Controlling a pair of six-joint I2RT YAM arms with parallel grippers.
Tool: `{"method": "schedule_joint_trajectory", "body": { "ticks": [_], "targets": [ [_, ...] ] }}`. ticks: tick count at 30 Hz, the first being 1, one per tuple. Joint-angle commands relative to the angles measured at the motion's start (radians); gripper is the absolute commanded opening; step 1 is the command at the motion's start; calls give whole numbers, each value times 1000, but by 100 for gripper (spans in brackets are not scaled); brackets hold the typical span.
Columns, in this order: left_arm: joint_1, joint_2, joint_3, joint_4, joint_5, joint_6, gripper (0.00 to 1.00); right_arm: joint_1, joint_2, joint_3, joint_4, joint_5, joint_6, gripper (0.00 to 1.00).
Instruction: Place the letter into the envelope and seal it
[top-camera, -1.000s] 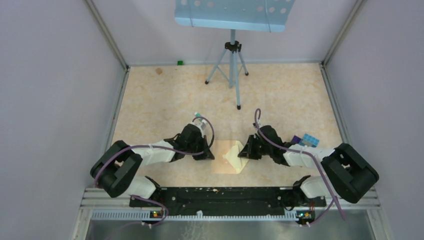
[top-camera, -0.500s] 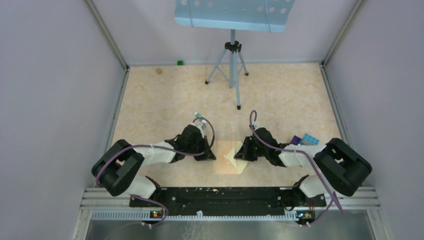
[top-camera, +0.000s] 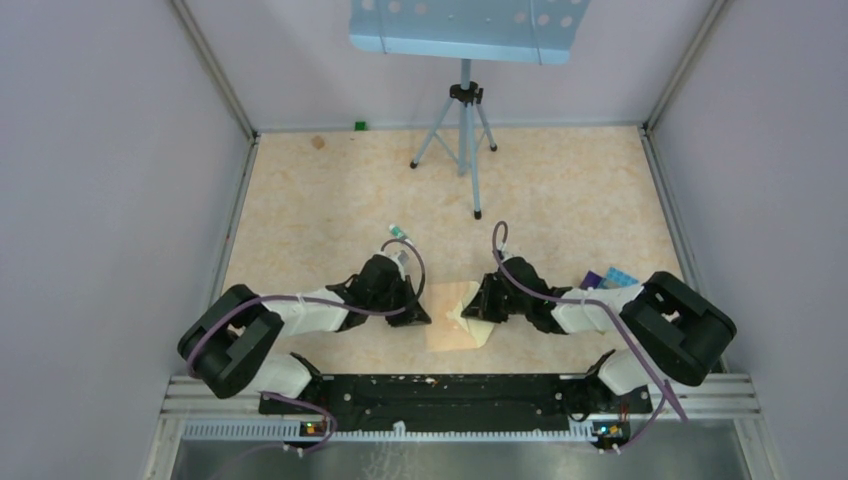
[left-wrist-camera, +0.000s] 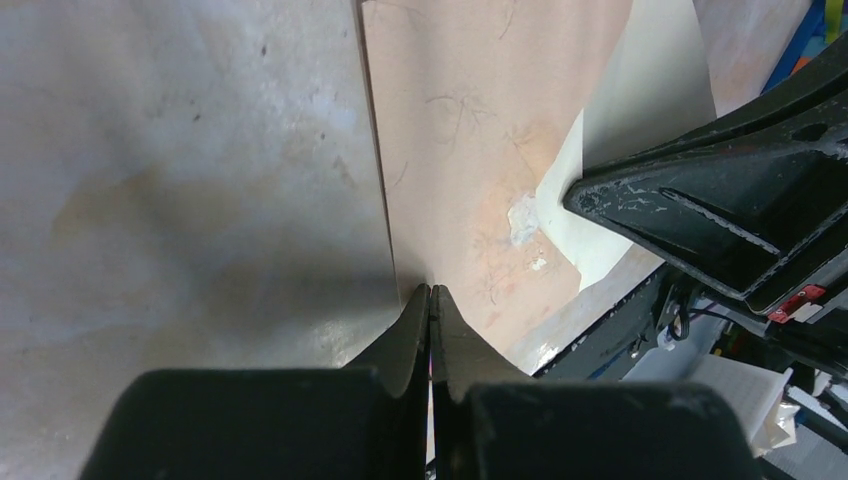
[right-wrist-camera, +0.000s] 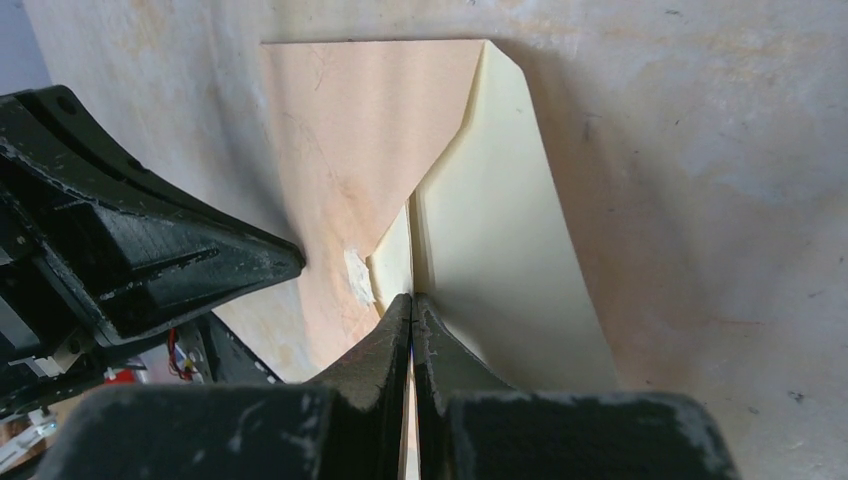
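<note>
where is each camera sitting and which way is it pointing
top: fixed above and behind the bases, looking down on the table; shows the left arm and right arm.
left wrist: rides the left arm, looks along its shut left claw to the envelope edge; the right claw pokes in.
right wrist: rides the right arm, looks along its shut claw to the letter.
shared: both wrist views catch the envelope, the letter and the opposite claw.

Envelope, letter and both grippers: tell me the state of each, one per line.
envelope, lying flat, partly under the letter
letter, creased, partly over the envelope, not inside
left gripper, shut, tips at the envelope's edge
right gripper, shut, tips at the letter's crease
</note>
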Motion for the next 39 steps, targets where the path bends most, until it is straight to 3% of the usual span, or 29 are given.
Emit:
{"method": "schedule_joint_trajectory", "body": {
  "ticks": [1,39],
  "targets": [
    [-10,-39,-72,-57,-31,-75,0,24,-9,21,45,56,32,0],
    [-18,-15,-57,-5,-20,-99,0,99,70,92,35,60,9,0]
  ]
}}
